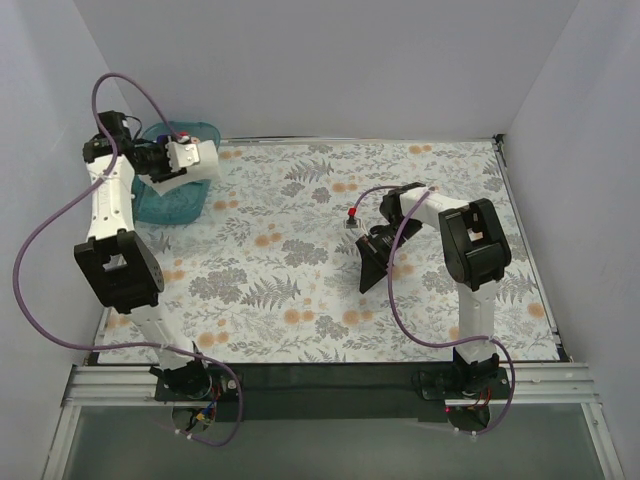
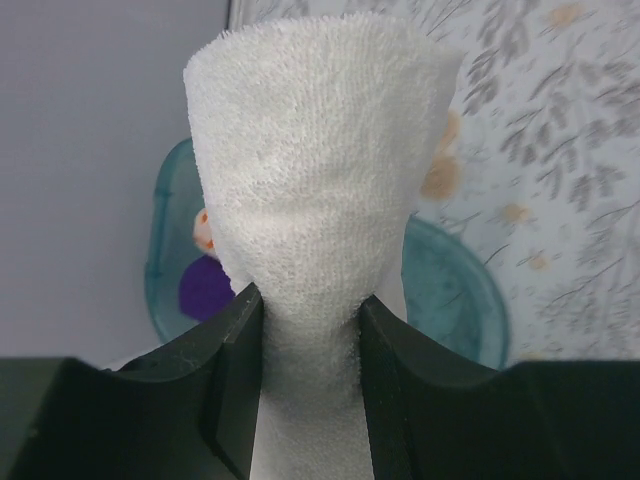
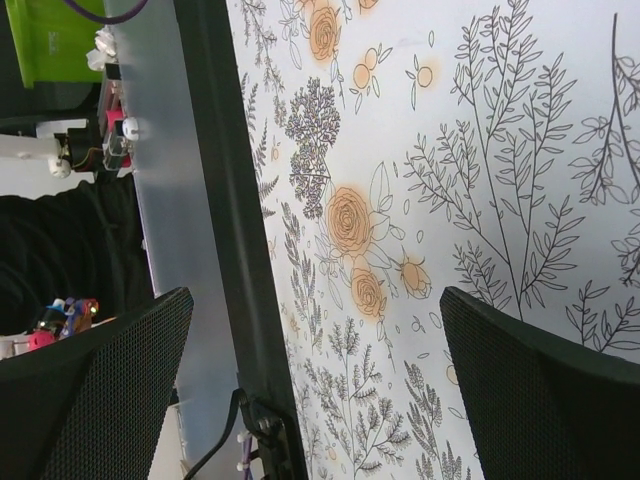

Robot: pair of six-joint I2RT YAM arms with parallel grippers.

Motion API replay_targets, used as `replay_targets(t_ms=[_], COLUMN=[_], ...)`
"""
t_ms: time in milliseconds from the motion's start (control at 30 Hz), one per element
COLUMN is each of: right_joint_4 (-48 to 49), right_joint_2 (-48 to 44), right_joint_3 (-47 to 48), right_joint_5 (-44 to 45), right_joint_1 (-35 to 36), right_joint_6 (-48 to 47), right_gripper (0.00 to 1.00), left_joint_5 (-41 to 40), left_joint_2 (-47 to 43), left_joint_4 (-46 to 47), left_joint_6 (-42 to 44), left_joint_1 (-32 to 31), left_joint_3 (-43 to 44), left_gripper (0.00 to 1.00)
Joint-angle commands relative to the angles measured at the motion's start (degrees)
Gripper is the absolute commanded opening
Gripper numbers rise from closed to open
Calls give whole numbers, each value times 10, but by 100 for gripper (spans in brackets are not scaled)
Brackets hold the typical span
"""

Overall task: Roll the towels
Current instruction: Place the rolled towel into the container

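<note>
My left gripper (image 1: 178,160) is shut on a rolled white towel (image 1: 195,160) and holds it in the air above the teal tray (image 1: 175,205) at the far left. In the left wrist view the white towel (image 2: 315,190) stands pinched between my black fingers (image 2: 235,370). A dark purple towel (image 2: 205,288) and a bit of orange show in the tray (image 2: 455,290) below. My right gripper (image 1: 375,262) is open and empty over the floral sheet (image 1: 300,250), right of centre. In the right wrist view its fingers (image 3: 540,390) are wide apart.
The floral sheet (image 3: 450,200) covers the table. White walls close the left, back and right sides. A dark strip and a metal rail (image 1: 330,385) run along the near edge, also visible in the right wrist view (image 3: 215,200).
</note>
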Motion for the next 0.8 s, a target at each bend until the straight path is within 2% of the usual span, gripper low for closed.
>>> replay_targets(t_ms=[0,100,167,300,533,600,767], right_joint_4=[-6,-6,-6,-6,-4,-4,-5], right_joint_2=[-18,-12,-7,4,16,18,19], right_joint_3=[-10,-11,-11,-13,-21,-28,-36], right_joint_5=[-4,-9,-11,-17,-32,-33,-30], right_joint_1=[0,0,-1,0,0,0,-1], right_joint_6=[-10,-11,-11,-15,-21,-22,-22], right_gripper=[98,98,98,98,98,98,98], left_joint_5=[69,77,88,92,113,120,105], left_joint_2=[30,55,90,162,184,204,241], left_joint_4=[3,90,98,52,93,80,1], left_joint_6=[82,119,152,186,245,255,368], left_joint_1=[45,70,82,91,103,107,125], left_joint_3=[75,69,82,153,93,105,138], left_gripper=[0,0,0,0,0,0,0])
